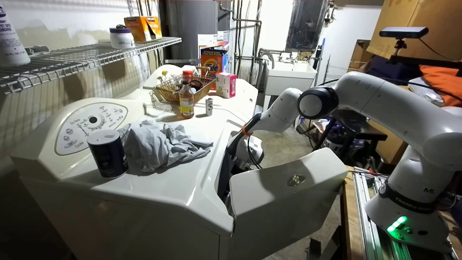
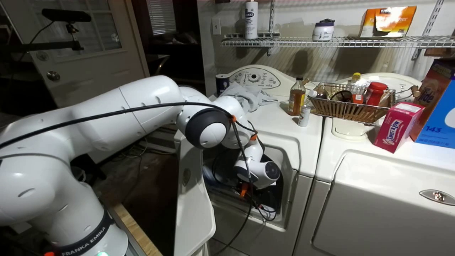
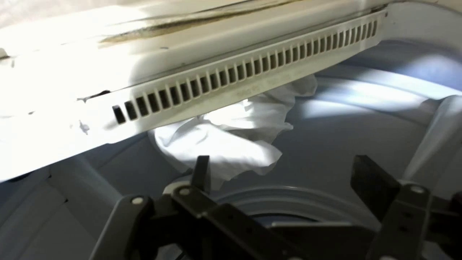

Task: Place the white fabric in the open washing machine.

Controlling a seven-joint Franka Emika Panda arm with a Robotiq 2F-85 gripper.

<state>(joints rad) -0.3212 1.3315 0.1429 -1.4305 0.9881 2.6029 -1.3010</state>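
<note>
One piece of white fabric point(image 3: 231, 144) lies inside the open washing machine point(image 1: 169, 187), while the claw point(image 3: 283, 173) stands spread and grasps nothing, so the placing seems done and the next move calls for careful withdrawal.

Tan-patched white wall point(image 2: 291, 21): higher than the fingers point(image 3: 371, 184), well apart from them.
White wire-grid shelf point(image 2: 277, 43): well above the fingers, on slotted white metal uprights point(image 2: 432, 17).
Strong light: from above, throwing striped shelf shadows point(image 1: 83, 82) down the wall.
Pale door point(image 2: 106, 71) with glass panes point(image 2: 106, 33): well apart from the fingers, with a round metal knob point(image 2: 53, 75).
Pale slatted blind point(image 2: 161, 17): near the door, amid deep shadow.
White box-shaped utility sink point(image 1: 288, 83): well apart from the fingers, near brownish pipes point(image 1: 249, 20).
Mottled grey-tan floor point(image 1: 283, 142): lower than the fingers.
Dark flat-topped stool point(image 1: 361, 131): well apart from the fingers.
</note>
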